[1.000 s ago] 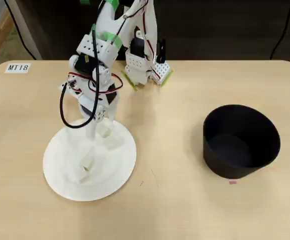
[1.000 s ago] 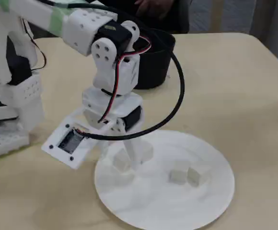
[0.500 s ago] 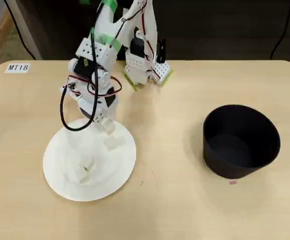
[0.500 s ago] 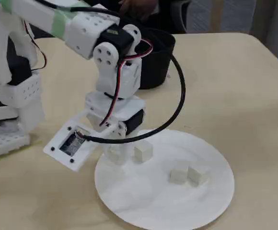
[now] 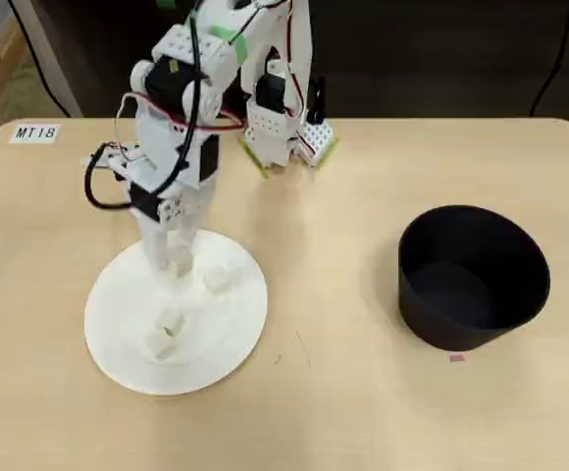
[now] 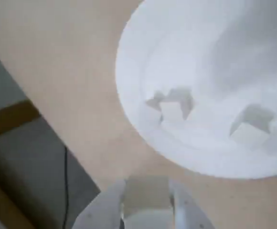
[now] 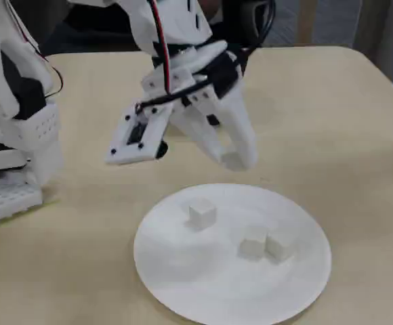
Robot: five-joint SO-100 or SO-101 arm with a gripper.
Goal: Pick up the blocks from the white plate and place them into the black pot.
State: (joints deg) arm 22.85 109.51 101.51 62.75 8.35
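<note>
My gripper (image 7: 232, 160) hangs above the far rim of the white plate (image 7: 203, 284), shut on one small pale block (image 7: 235, 161). The overhead view shows the gripper (image 5: 171, 261) over the plate's (image 5: 118, 309) upper edge. In the wrist view the held block (image 6: 146, 192) sits between the fingers at the bottom edge. On the plate lie three more blocks: one apart (image 7: 202, 213) (image 5: 218, 280) and a pair close together (image 7: 253, 242) (image 7: 278, 247). The black pot (image 5: 473, 277) stands far to the right in the overhead view.
The arm's white base (image 5: 284, 132) is fixed at the table's far edge. A label reading MT18 (image 5: 35, 131) lies at the far left corner. A small pink mark (image 5: 456, 357) is just in front of the pot.
The gripper has risen off the plate with one block held between its fingers and swung slightly left in the overhead view. Three blocks stay on the plate.
</note>
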